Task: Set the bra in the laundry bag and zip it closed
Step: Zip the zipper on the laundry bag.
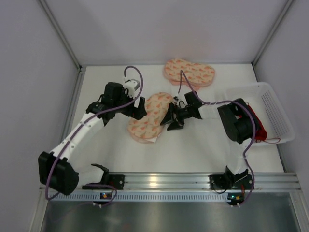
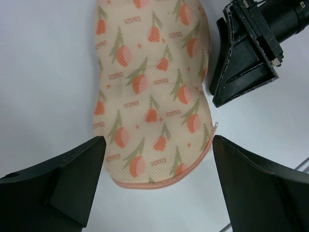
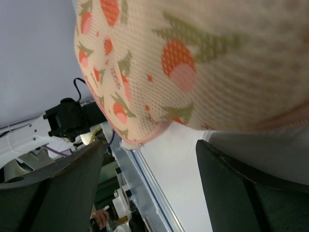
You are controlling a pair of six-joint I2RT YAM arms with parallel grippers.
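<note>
White tabletop (image 1: 203, 150): laundry bag (image 1: 149, 116) at centre, left gripper (image 2: 158, 145) and right gripper (image 3: 149, 147) flanking it, jaws spread, empty. Twin pouch (image 1: 190, 72) above. Basket (image 1: 280, 116) at right holds the red bra (image 1: 261, 129).

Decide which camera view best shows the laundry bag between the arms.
Top external: nearly the whole laundry bag shows, both lobes. Left wrist shows one lobe sharply; right wrist, only a blurred close-up part.
</note>
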